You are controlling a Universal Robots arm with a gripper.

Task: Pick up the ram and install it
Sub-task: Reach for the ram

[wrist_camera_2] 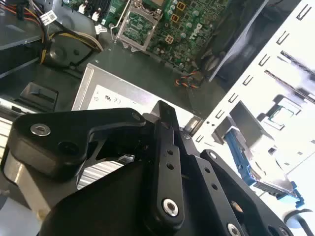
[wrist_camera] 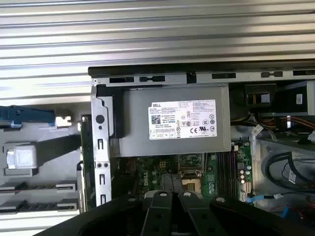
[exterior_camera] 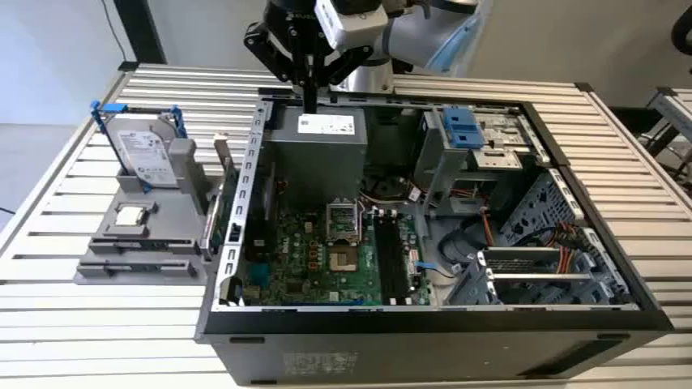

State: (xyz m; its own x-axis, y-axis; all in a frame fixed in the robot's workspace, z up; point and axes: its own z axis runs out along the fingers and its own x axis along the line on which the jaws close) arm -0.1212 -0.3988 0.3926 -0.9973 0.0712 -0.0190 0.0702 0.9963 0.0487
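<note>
The ram (exterior_camera: 215, 212) is a thin dark stick standing on edge in a long, low slot at the front of the grey holder (exterior_camera: 141, 259), just outside the case wall on the exterior view's left. The first wrist view shows the ram (wrist_camera: 86, 162) as a dark strip at the lower left. My gripper (exterior_camera: 311, 105) hangs shut and holds nothing, above the far edge of the open computer case (exterior_camera: 433, 324) and over the grey power supply (exterior_camera: 319, 134). Its black fingers (wrist_camera: 160, 206) press together in both wrist views. The black memory slots (exterior_camera: 390, 255) lie on the green motherboard (exterior_camera: 303, 251).
On the grey holder, a silver hard drive (exterior_camera: 146, 154) with blue brackets stands upright and a small square processor chip (exterior_camera: 131, 215) lies flat. Inside the case are a drive cage (exterior_camera: 476, 134), cables and a fan duct (exterior_camera: 465, 243). Everything rests on a slatted metal table (exterior_camera: 65, 308).
</note>
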